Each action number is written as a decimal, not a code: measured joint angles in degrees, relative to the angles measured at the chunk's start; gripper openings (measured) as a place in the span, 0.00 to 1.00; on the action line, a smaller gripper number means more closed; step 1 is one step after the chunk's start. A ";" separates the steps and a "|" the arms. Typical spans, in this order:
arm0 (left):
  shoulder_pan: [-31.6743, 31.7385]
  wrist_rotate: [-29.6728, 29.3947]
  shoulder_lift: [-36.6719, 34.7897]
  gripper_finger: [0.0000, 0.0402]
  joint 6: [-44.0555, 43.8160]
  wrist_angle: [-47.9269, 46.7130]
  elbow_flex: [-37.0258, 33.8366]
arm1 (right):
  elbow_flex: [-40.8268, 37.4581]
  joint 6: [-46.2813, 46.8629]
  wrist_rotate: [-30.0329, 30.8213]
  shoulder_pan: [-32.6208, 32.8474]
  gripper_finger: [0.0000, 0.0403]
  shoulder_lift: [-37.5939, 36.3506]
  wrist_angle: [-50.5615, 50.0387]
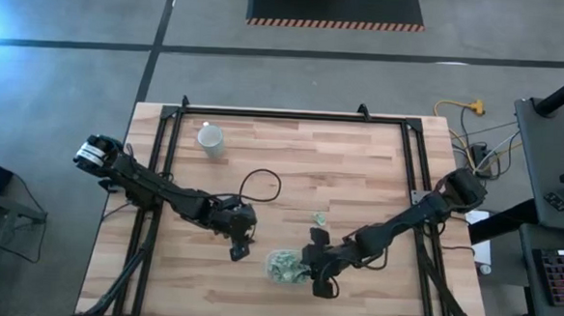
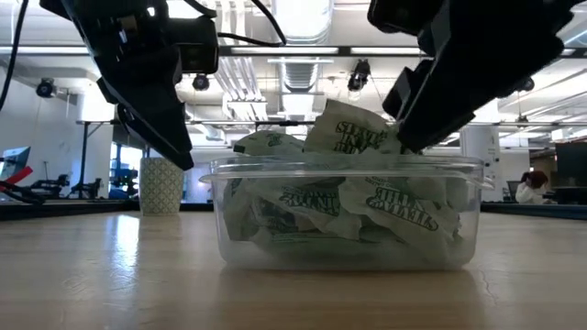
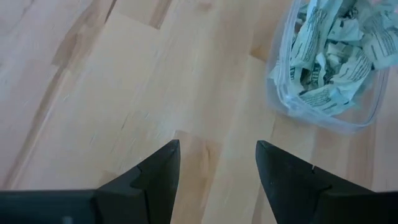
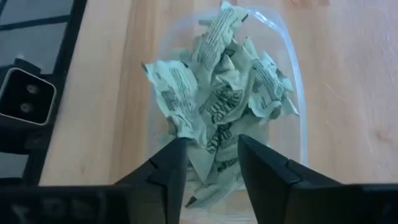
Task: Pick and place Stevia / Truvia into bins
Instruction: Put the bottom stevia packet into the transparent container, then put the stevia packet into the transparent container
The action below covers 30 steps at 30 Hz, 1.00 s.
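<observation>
The right gripper (image 4: 208, 171) has its two fingers parted, with a clear gap between them and nothing held; through this gap the heap of sachets (image 4: 217, 93) is seen directly below. It hangs over the near end of the clear bin (image 4: 297, 93), so I judge that it is here to drop a packet into the pile. The sachets are crumpled and stand higher than the rim, and one sticks up above the others (image 2: 353, 128), so a further packet may slide off instead of settling.

The left gripper (image 3: 217, 171) also has its fingers spread wide and empty. It points at bare wood of the table (image 3: 93, 93), with the bin just beside it, so this arm seems to be waiting out of the way of the other one.

In the high view the bin (image 1: 283, 265) lies between the two grippers, close to the front edge of the table. One loose sachet (image 1: 319, 218) lies alone on the wood behind the right arm, near but apart from the bin; it is probably the next to collect. A white cup (image 1: 210, 138) stands well apart at the far left and plays no part now
</observation>
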 joint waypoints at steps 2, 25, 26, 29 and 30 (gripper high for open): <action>0.00 -0.09 0.00 0.48 0.05 0.15 -0.01 | 1.00 0.05 0.00 0.02 0.36 -0.25 0.06; 0.51 -2.03 0.02 0.48 8.90 18.34 -0.05 | 3.00 16.66 24.03 -0.56 0.33 -4.39 -35.03; 0.74 -2.66 0.02 0.48 8.96 18.84 -0.06 | 1.99 17.61 24.63 -0.80 0.33 -4.37 -34.53; 1.42 -3.47 0.02 0.48 8.94 19.22 -0.05 | -2.02 17.12 23.24 -2.60 0.33 -4.37 -28.01; 1.60 -3.49 0.02 0.48 8.92 19.20 -0.06 | -3.66 15.65 22.03 -3.46 0.33 -4.37 -24.24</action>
